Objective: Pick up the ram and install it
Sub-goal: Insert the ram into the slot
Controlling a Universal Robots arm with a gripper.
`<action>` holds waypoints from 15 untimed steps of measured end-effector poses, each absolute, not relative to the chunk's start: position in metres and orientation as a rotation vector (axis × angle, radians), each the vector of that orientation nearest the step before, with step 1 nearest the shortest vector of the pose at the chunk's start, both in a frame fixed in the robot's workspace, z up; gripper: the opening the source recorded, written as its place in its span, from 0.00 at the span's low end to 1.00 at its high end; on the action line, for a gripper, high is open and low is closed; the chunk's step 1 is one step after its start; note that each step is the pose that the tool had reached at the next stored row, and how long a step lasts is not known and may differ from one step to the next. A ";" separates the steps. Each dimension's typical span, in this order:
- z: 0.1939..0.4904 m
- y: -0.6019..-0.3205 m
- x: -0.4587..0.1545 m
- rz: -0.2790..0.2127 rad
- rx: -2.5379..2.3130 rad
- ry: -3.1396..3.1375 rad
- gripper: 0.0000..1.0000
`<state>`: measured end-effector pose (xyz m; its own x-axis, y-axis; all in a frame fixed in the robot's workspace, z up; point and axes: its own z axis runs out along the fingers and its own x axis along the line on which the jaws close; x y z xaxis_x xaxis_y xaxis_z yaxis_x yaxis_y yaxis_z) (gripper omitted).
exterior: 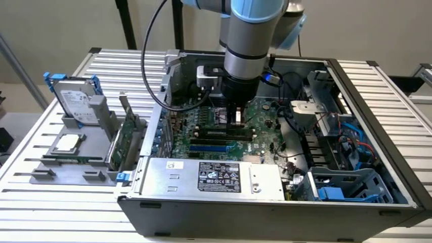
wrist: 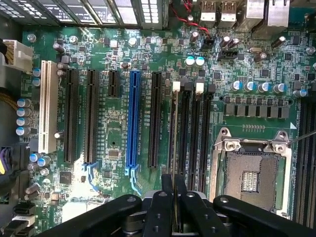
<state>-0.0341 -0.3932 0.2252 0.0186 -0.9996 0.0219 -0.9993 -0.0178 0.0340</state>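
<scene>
1. Gripper (exterior: 238, 117) sits low at the centre of the exterior frame, down inside the open computer case (exterior: 364, 86), right over the motherboard (exterior: 266, 114).
2. In the wrist view the gripper (wrist: 174, 207) has its fingers drawn narrow, pinched on the ram (wrist: 174, 195), which shows edge-on as a thin sliver between the black fingers.
3. That ram lines up with the memory slots (wrist: 190, 133), the dark parallel slots with white end clips just beside the CPU socket (wrist: 252, 175) on the board; whether it is already seated I cannot tell.
4. A blue expansion slot (wrist: 132, 118) runs through the middle of the wrist frame, with black slots either side and a white slot (wrist: 48, 106) far towards the frame's left edge.
5. Back in the exterior view, the power supply (exterior: 216, 177) with its label fills the lower centre of the case.
6. On the bench (exterior: 378, 96), at the left of the frame, a grey holder (exterior: 54, 167) carries a hard drive (exterior: 73, 101) standing upright and a green expansion card (exterior: 125, 139) beside it.
7. Blue cables (exterior: 354, 136) curl at the right side of the case.
</scene>
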 end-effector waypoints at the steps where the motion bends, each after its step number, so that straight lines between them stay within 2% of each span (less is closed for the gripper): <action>1: 0.225 -0.393 -0.034 -0.012 2.213 -2.173 0.00; 3: 0.225 -0.393 -0.034 -0.011 2.212 -2.172 0.00; 4: 0.225 -0.393 -0.034 -0.011 2.212 -2.173 1.00; 14: 0.241 -0.393 -0.035 -0.015 2.214 -2.175 1.00; 15: 0.242 -0.393 -0.035 -0.016 2.215 -2.175 0.00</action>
<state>-0.0353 -0.3930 0.2416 0.0186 -0.9996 0.0191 -0.9993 -0.0179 0.0340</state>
